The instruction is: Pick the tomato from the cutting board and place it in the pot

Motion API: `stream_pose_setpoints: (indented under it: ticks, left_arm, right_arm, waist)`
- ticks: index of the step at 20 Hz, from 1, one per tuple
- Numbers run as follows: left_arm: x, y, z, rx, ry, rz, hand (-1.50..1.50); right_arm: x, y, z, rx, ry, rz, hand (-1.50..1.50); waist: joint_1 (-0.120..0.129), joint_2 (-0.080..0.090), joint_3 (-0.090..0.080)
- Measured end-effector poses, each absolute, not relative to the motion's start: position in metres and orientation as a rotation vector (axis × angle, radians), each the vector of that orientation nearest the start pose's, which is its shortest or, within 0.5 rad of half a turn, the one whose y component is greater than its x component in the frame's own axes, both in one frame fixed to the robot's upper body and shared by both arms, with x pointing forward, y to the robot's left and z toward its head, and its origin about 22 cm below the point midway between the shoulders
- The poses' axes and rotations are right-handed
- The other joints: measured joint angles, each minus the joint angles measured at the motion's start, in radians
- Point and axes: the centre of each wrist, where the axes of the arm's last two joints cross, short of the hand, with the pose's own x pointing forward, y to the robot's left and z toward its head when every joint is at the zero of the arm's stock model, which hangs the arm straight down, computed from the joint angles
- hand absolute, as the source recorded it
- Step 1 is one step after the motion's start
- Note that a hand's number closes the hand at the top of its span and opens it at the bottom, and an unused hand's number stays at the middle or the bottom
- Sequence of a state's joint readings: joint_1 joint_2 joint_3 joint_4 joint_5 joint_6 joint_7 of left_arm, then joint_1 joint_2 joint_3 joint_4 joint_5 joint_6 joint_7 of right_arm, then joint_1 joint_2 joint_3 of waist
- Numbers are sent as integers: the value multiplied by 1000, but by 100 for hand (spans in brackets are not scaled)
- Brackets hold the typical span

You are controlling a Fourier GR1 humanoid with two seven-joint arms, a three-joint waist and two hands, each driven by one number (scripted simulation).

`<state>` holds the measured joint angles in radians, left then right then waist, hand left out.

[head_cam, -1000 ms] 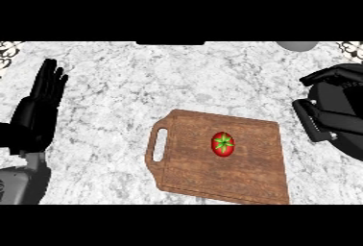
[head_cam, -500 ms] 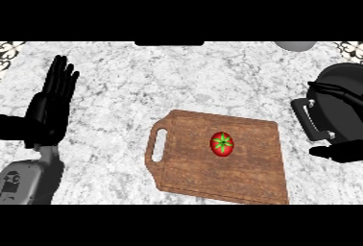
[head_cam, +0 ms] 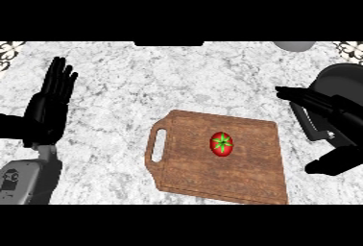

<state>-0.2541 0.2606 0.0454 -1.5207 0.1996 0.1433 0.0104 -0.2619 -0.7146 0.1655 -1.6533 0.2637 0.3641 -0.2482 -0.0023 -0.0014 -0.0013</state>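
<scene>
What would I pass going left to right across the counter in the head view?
Left hand, resting open with fingers up → cutting board → tomato on the board → right hand, fingers extended, in front of the dark pot at the right edge.

1. A white and grey marbled stone counter top (head_cam: 177,81) fills almost the whole view, its veining running in mottled patches from edge to edge.
2. At the far left and far right corners, small patches of patterned black-and-white tile (head_cam: 10,50) show past the counter's back edge.
3. A dark rectangular shape (head_cam: 169,43) sits at the middle of the far edge; what it is cannot be told.
4. A pale grey rounded object (head_cam: 294,45) shows partly at the far edge, toward the right.
5. The light is even and soft.
</scene>
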Motion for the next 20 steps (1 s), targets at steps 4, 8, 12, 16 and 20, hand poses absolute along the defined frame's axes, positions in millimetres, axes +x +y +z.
stream_pose_setpoints:
  ticks: [4, 8, 12, 16, 20]
  left_arm:
    - [304, 269, 82, 113, -1759, 45, 0]
    - [306, 269, 79, 112, -1766, 48, 0]
    - [299, 273, 73, 105, -1758, 52, 0]
    - [301, 265, 77, 110, -1758, 51, 0]
    - [302, 269, 79, 113, -1761, 55, 0]
  right_arm:
    - [280, -275, 142, -296, -1628, 1373, -150]
    - [281, -250, 140, -316, -1539, 1399, -150]
    - [281, -236, 122, -310, -1463, 1407, -150]
    - [284, -222, 106, -296, -1428, 1421, -150]
    - [279, -214, 94, -287, -1437, 1431, -150]
  waist:
    - [1, 0, 0]
    - [3, 1, 1]
    - [5, 1, 1]
    - [5, 1, 1]
    - [3, 1, 1]
